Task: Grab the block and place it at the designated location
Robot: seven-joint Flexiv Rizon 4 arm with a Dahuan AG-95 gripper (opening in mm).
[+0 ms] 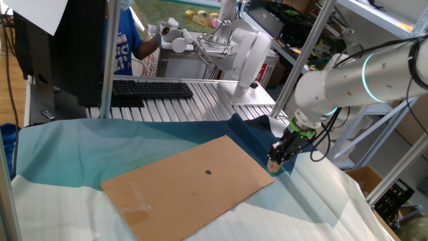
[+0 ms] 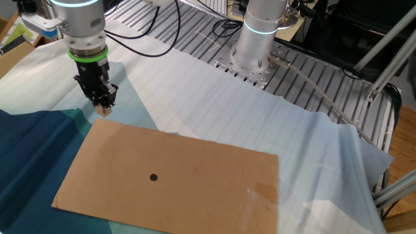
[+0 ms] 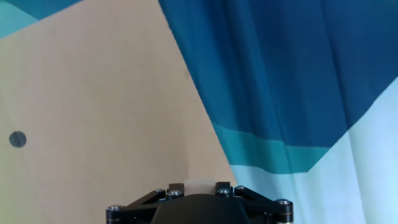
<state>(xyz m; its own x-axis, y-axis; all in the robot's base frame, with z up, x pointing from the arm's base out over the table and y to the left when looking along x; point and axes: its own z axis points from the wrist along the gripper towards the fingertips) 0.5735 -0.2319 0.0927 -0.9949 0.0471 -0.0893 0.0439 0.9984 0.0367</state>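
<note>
Here the gripper (image 2: 103,104) is clamped on the block (image 2: 103,110), which shows as a small tan cube between the fingertips, lifted well clear of the cloth. It hangs above one corner of the cardboard sheet (image 2: 195,175), just inside the sheet's edge, presumably because the cube has been picked up there and must now travel inward over the sheet. In the hand view the block (image 3: 199,185) peeks out pale between the jaws, with the cardboard edge right below it.

The designated location (image 2: 153,177) sits well inside the cardboard sheet, well apart from the gripper, so the carry is not yet done. The sheet lies flat on the cloth-covered bench (image 2: 273,123), probably to give the cube a level landing.

By count: one block, one dark dot, one cardboard sheet, one gripper.
</note>
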